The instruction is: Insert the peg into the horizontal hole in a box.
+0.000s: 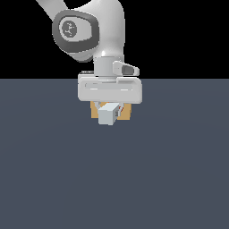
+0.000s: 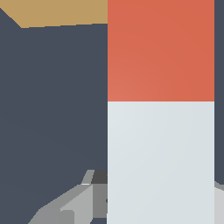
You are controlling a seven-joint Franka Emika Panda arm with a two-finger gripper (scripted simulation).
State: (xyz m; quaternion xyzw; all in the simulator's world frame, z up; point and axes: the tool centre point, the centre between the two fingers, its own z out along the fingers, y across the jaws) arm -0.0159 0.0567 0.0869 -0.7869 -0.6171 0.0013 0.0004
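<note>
My gripper (image 1: 110, 107) is shut on the peg (image 1: 108, 115) and holds it level just above the floor. In the exterior view the peg's pale end faces the camera, and only a sliver of its red-orange part shows. The tan box (image 1: 126, 112) stands right behind the peg, mostly hidden by the peg and my hand. In the wrist view the peg (image 2: 160, 109) fills the right half of the frame, with the red-orange end pointing toward the box (image 2: 61, 12). One grey finger (image 2: 83, 199) shows beside the pale part. The box's hole is hidden.
The dark grey-blue floor (image 1: 114, 179) stretches all around. The arm's white links (image 1: 89, 27) rise above the hand.
</note>
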